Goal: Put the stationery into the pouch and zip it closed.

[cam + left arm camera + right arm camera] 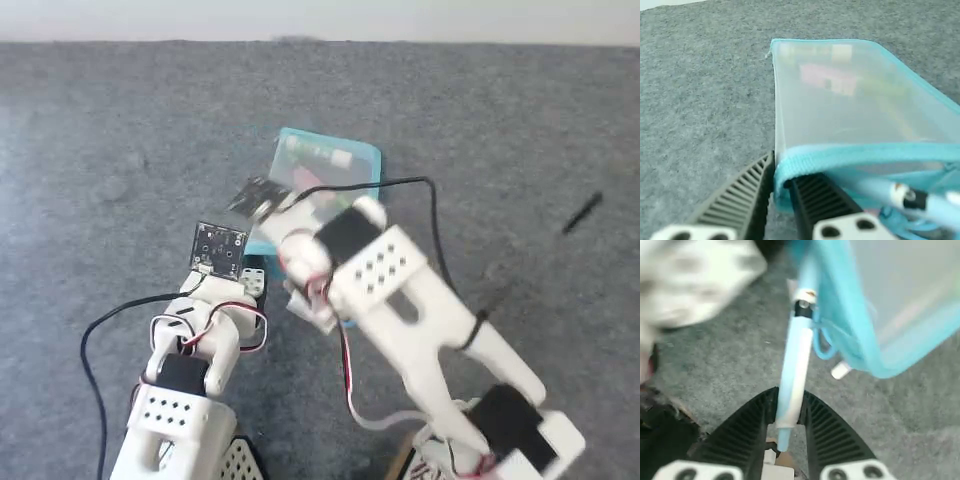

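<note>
Pinched in my right fingers, the pen should enter the pouch straight (left fingers clamp its corner).

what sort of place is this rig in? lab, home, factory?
Probably a lab or hobby bench, not a factory: a grey felt-like mat as the work surface, two white arms with loose wiring, and a plain pale wall behind.
</note>
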